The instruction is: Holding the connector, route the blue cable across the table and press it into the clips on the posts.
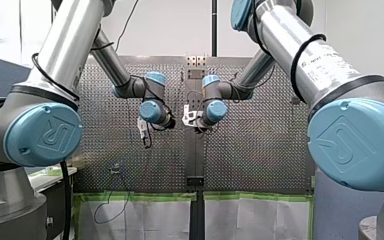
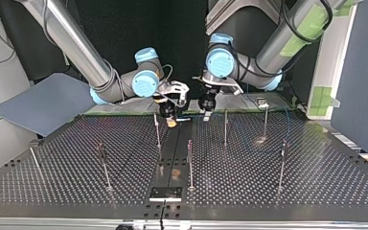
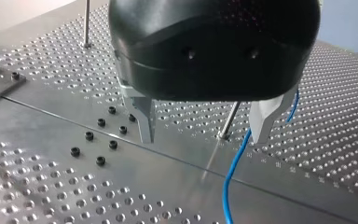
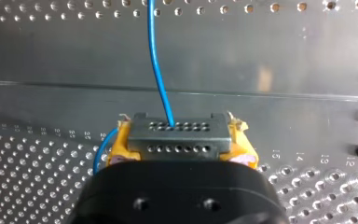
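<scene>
The connector point(image 4: 177, 135) was held clamped between the yellow pads point(image 4: 119, 148) of the right gripper point(image 4: 179, 140), low over the plain middle strip of the worktop point(image 4: 37, 186). From its face the blue cable point(image 4: 157, 65) was led straight ahead. The fingers of the left gripper point(image 3: 204, 135) were spread apart with nothing gripped. The cable was seen passing through their gap, just beside one finger, and a thin post point(image 3: 228, 120) stood ahead between them. No cable could be seen seated in a clip, so the routing was judged barely begun. For the step to be done well, the connector should be gripped firmly. The cable should be drawn lightly taut at clip height, then pressed in squarely so that the post is not bent.
</scene>
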